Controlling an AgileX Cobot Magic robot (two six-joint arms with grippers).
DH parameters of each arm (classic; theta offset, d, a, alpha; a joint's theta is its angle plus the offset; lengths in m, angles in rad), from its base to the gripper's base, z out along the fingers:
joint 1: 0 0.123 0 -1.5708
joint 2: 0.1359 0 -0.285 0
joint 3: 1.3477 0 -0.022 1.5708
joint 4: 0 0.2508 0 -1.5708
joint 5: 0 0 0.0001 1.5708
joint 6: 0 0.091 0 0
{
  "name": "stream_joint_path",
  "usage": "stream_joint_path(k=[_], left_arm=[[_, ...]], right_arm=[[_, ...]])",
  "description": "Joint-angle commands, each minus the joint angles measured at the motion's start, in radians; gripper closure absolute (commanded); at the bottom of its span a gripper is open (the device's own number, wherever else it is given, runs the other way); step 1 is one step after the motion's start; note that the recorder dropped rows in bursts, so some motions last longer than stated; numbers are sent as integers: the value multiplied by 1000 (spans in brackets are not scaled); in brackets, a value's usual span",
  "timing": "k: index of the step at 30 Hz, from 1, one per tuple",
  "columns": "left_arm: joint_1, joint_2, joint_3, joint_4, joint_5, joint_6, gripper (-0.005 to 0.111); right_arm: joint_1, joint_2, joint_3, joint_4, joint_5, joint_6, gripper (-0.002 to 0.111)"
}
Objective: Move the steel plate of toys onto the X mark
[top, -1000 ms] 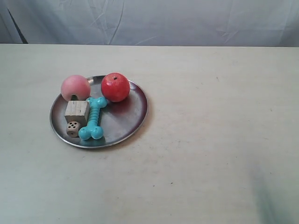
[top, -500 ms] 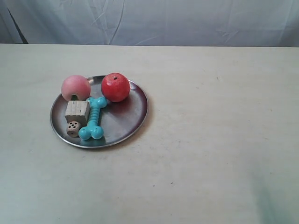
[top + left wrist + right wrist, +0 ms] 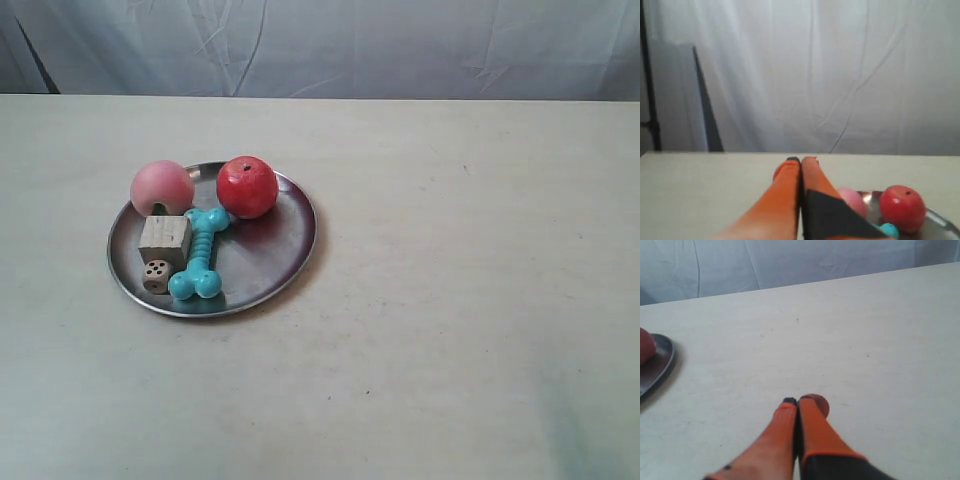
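Observation:
The steel plate lies left of the table's middle in the exterior view. On it are the red apple, pink peach, turquoise bone, wooden cube and die. A tiny dark mark sits right of the plate; I cannot tell whether it is the X mark. My left gripper is shut and empty, high above the table. Over bare table, apart from the plate's edge, my right gripper is shut and empty. Neither gripper shows in the exterior view.
A pale cloth backdrop hangs behind the table's far edge. A dark stand rises at the backdrop's side in the left wrist view. Small specks dot the tabletop right of the plate.
The faint shadow at the exterior view's lower right has faded a little. The plate and toys have not moved.

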Motion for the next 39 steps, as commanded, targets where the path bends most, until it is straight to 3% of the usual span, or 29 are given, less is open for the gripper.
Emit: stream_joint_path(k=[1,7,13,17,39], left_arm=[[2,-8,88,527,-157,-570,106],[2,-17,137,726,-105,-652,106],[2,-40,206,723,-98,-652,106],[2,-40,206,721,-37,-652,106],[2,-40,206,706,-46,-652,106]], right_arm=[[-5,-6,2,0,-6,-3,107],[-5,-6,2,0,-6,-3,107],[-5,-6,2,-3,-10,-3,107],[-5,-6,2,-1,-10,-3,107],[-5,-6,2,1,-10,-3,107]])
